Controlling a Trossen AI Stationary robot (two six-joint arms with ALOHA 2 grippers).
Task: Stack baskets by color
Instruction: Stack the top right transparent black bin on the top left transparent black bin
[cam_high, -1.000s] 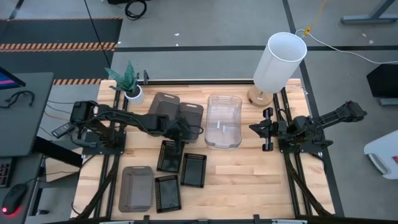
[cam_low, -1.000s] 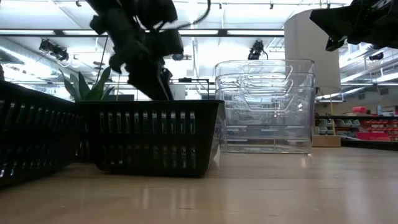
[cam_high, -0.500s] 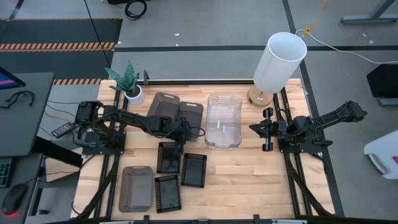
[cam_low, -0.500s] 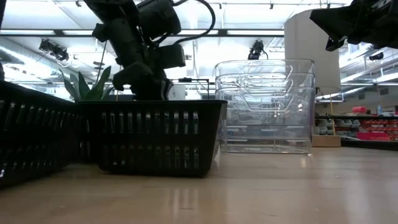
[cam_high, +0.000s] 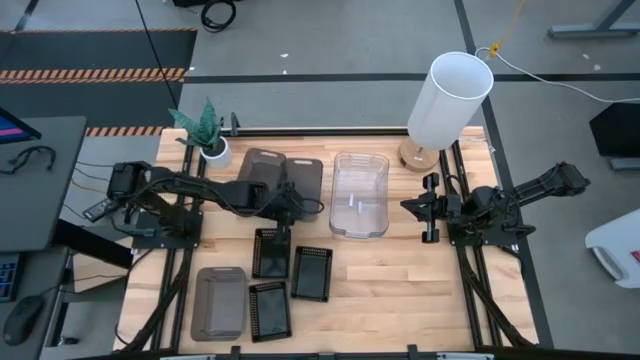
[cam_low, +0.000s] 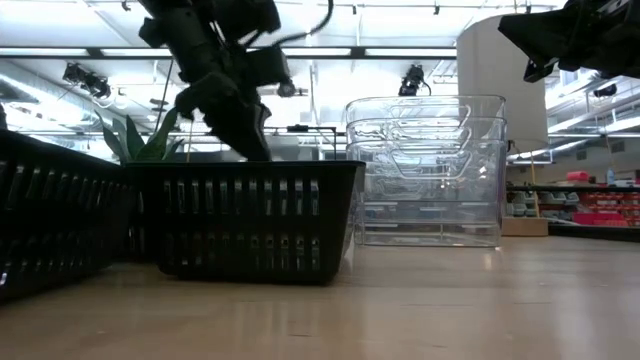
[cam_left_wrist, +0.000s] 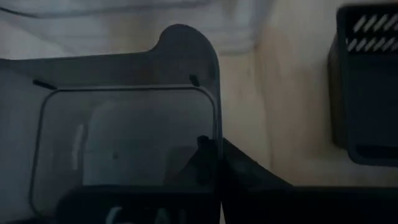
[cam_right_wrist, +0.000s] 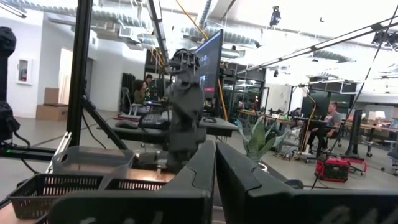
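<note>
Grey basket (cam_high: 304, 182)'s near rim sits pinched in the left hand (cam_high: 291, 207).

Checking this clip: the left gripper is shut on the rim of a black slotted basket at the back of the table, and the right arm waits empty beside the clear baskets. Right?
Not quite. The left gripper is shut on the rim of a smoky-grey basket, not a black slotted one; the left wrist view shows it. The rest holds: the right gripper waits empty beside the clear baskets.

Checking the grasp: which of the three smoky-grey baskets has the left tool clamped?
The smoky-grey basket beside the clear stack; the left tool pinches its rim. One sits just to its left, the third at the front-left.
</note>
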